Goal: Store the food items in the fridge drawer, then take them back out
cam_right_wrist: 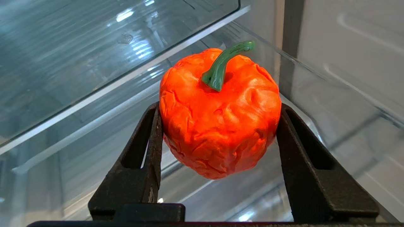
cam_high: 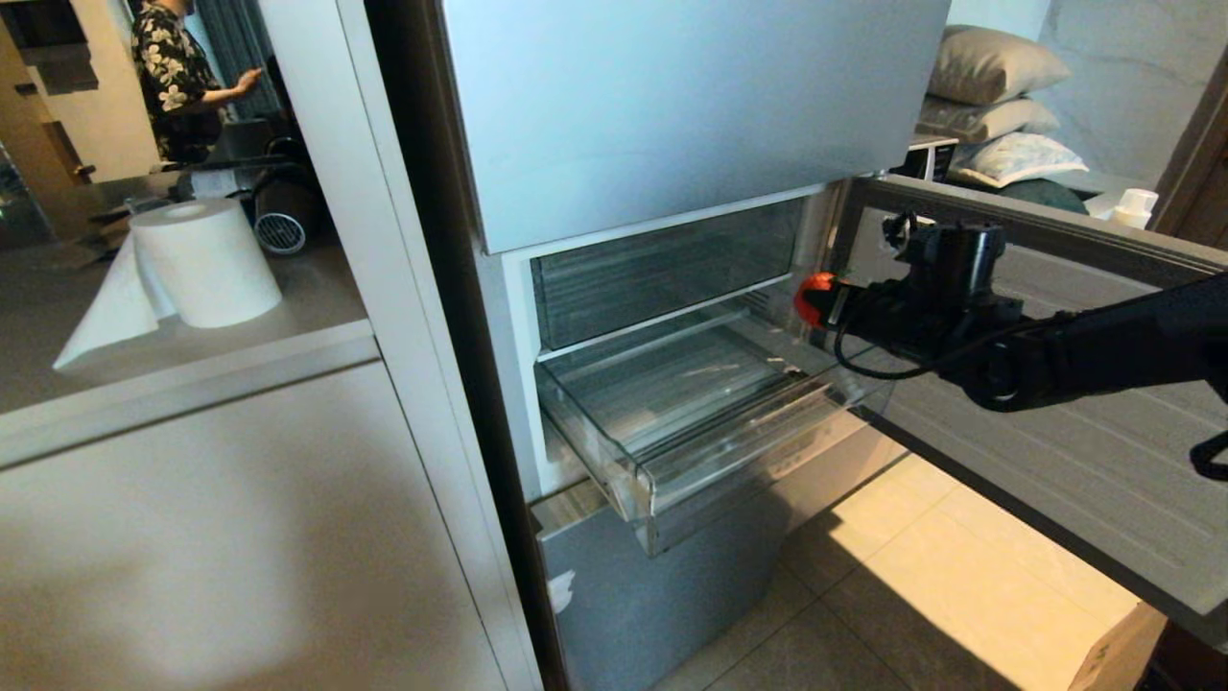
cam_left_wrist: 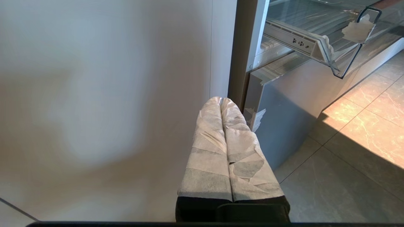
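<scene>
Orange-red food item (cam_right_wrist: 220, 116) clamped between right gripper (cam_right_wrist: 217, 126) fingers, above fridge drawer (cam_high: 662, 480).

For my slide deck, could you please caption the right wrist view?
Right gripper clamps a wrinkled orange-red food item with a green stem above the clear fridge drawer.

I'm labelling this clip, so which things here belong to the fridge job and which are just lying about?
Job: orange-red pepper clamped in the right gripper; pulled-out fridge drawer; open fridge door.

Lying about: paper towel roll; pillows; white bottle; person; parked left gripper.
</scene>
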